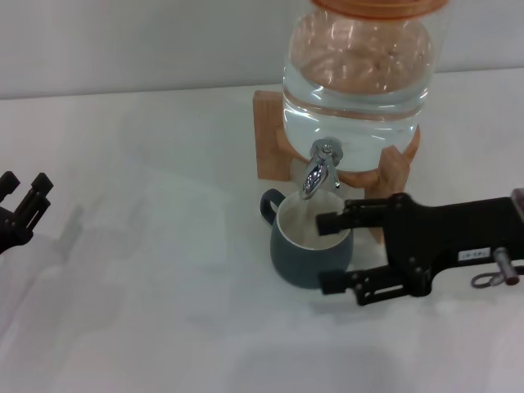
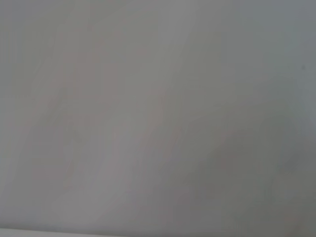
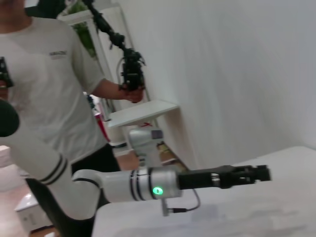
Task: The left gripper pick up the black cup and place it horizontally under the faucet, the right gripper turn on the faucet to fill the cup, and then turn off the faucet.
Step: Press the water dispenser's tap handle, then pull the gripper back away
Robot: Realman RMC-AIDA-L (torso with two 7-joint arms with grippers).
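Note:
The black cup (image 1: pixel 304 246) stands upright on the white table, its cream inside open directly below the spout of the chrome faucet (image 1: pixel 321 168); its handle points back-left. The right gripper (image 1: pixel 329 252) reaches in from the right, open and empty. One finger lies by the cup's right rim and the other in front of the cup, below the faucet's lever and apart from it. The left gripper (image 1: pixel 23 201) is open and empty at the far left edge, well away from the cup. It also shows in the right wrist view (image 3: pixel 259 174) on its silver-grey arm. The left wrist view shows only blank white surface.
The clear water jar (image 1: pixel 360 82) with an orange lid sits on a wooden stand (image 1: pixel 270 147) at the back. The white table (image 1: pixel 164 286) spreads to the left and front. In the right wrist view a person in a white T-shirt (image 3: pixel 44 84) stands behind the table.

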